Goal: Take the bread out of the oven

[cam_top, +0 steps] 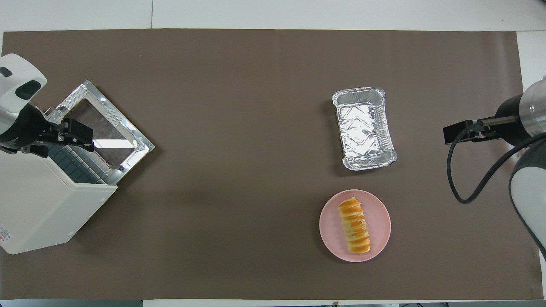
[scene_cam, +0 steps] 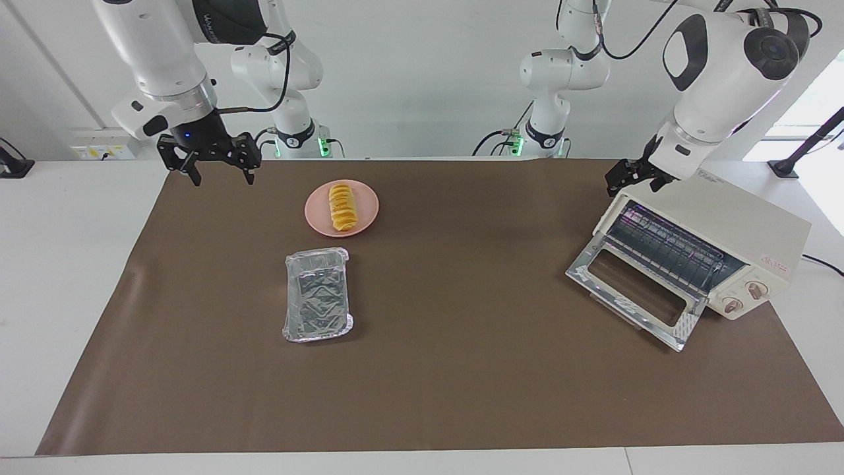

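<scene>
The bread [scene_cam: 342, 206], a ridged golden loaf, lies on a pink plate [scene_cam: 369, 218] on the brown mat; it also shows in the overhead view [cam_top: 354, 225]. The cream-white oven [scene_cam: 738, 224] stands at the left arm's end of the table with its chrome door [scene_cam: 633, 290] dropped open and its wire rack bare. My left gripper [scene_cam: 633, 188] is open and hangs just over the oven's top front edge; it also shows in the overhead view [cam_top: 79, 136]. My right gripper [scene_cam: 222, 177] is open and empty, up over the middle of the mat's edge at the right arm's end.
A crinkled silver foil tray [scene_cam: 317, 295], empty, lies on the mat just farther from the robots than the plate. The oven's open door [cam_top: 106, 123] juts out over the mat toward the table's middle.
</scene>
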Robot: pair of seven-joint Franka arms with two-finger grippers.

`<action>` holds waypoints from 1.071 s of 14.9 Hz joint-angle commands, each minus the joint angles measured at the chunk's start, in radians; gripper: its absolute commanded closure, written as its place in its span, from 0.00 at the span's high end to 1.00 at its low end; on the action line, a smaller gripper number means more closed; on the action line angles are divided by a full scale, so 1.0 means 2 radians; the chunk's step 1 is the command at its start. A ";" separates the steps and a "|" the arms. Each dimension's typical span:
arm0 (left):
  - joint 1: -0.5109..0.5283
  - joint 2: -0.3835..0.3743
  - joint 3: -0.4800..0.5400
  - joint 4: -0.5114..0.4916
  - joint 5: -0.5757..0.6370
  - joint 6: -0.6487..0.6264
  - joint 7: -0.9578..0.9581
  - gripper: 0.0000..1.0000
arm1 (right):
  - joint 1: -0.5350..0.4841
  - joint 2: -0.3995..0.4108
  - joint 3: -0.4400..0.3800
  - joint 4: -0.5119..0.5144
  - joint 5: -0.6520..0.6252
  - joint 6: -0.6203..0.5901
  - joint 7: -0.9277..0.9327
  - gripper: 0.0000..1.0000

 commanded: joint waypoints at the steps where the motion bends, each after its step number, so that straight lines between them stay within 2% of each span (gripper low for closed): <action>1: 0.001 -0.015 -0.001 -0.016 0.008 0.010 0.001 1.00 | -0.019 0.003 0.006 0.004 -0.004 -0.009 -0.008 1.00; 16: 0.001 -0.015 -0.001 -0.016 0.008 0.010 0.001 1.00 | -0.032 0.004 0.006 0.009 0.024 -0.032 -0.003 1.00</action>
